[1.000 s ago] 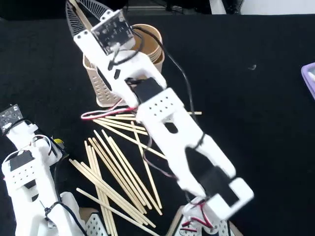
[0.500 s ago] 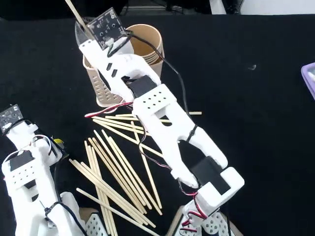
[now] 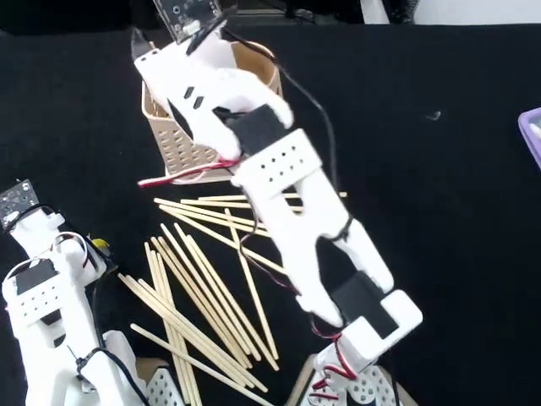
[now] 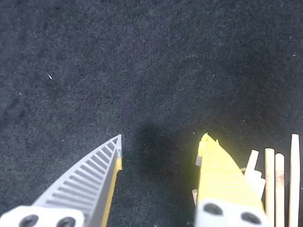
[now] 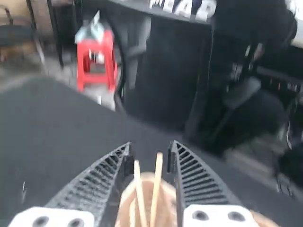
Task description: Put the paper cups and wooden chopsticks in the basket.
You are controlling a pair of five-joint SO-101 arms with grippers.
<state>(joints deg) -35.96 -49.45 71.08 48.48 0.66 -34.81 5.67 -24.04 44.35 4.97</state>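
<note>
Right arm [image 3: 287, 186] stretched farther out over basket [image 3: 173, 144].

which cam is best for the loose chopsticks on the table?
High view: the whole pile of chopsticks lies spread on the table between the arms. Left wrist view gives a few stick ends beside the left end effector. Right wrist view: two sticks between the fingers of the right end effector.

A lab or workroom, by the look of it: a table [image 3: 439, 220] draped in black cloth, with a red stool [image 5: 96, 59] and dark furniture [image 5: 170, 71] in the room behind.
</note>
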